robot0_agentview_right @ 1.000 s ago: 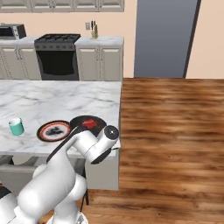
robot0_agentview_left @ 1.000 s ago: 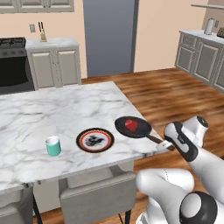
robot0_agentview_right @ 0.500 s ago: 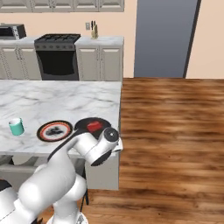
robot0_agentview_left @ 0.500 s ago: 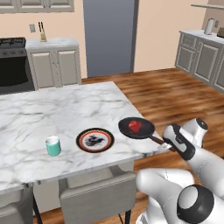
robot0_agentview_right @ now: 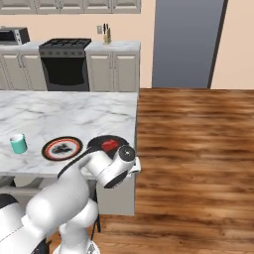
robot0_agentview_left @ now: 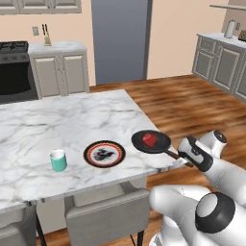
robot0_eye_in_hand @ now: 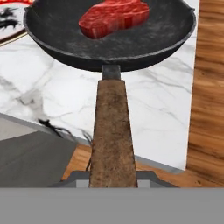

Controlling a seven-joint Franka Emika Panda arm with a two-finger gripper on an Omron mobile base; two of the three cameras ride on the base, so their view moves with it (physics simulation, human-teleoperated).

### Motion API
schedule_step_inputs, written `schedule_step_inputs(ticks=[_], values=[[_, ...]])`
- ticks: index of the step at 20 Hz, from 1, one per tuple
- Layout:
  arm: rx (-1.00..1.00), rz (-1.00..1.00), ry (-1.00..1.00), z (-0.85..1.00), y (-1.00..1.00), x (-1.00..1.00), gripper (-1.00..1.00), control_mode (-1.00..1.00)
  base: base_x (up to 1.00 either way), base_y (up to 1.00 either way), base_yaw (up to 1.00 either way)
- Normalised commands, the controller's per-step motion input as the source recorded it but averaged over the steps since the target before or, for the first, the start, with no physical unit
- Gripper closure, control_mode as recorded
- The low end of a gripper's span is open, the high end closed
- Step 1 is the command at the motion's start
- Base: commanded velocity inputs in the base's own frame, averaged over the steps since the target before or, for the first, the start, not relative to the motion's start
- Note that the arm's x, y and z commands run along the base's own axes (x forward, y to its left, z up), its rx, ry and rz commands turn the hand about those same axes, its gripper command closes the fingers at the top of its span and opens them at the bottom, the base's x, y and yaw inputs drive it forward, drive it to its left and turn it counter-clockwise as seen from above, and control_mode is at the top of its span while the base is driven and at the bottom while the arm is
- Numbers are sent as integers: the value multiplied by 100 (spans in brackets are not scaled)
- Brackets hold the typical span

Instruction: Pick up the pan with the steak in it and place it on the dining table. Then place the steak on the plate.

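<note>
Pan [robot0_agentview_left: 151, 141] shifted right — one steak [robot0_agentview_left: 150, 139], one plate [robot0_agentview_left: 104, 154].

I see the pan [robot0_eye_in_hand: 109, 41] as matt black metal with a faintly speckled, rough-looking inside, and its handle [robot0_eye_in_hand: 112, 135] looks like coarse brown wood. The steak [robot0_eye_in_hand: 114, 17] has a moist red sheen, while the dining table [robot0_agentview_left: 72, 120] under it is smooth, polished white marble with grey veins. The plate [robot0_agentview_left: 104, 154] looks glazed, the floor [robot0_agentview_right: 198, 149] is glossy wooden planks, and the stool [robot0_agentview_left: 108, 216] seems covered in dull grey cloth.
</note>
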Motion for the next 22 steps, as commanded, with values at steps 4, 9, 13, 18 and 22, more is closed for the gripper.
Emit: schedule_step_inputs(ticks=[4, 9, 13, 18, 22], values=[[-8, 0, -2, -40, 15, 23, 100, -100, 0, 0, 0], [-10, -4, -4, -45, 18, 38, 100, -100, 0, 0, 0], [-10, -2, -2, -45, 28, 33, 100, -100, 0, 0, 0], [-1, 2, 0, -4, 3, -4, 100, -100, 0, 0, 0], [0, 15, 0, 0, 0, -43, 100, -100, 0, 0, 0]])
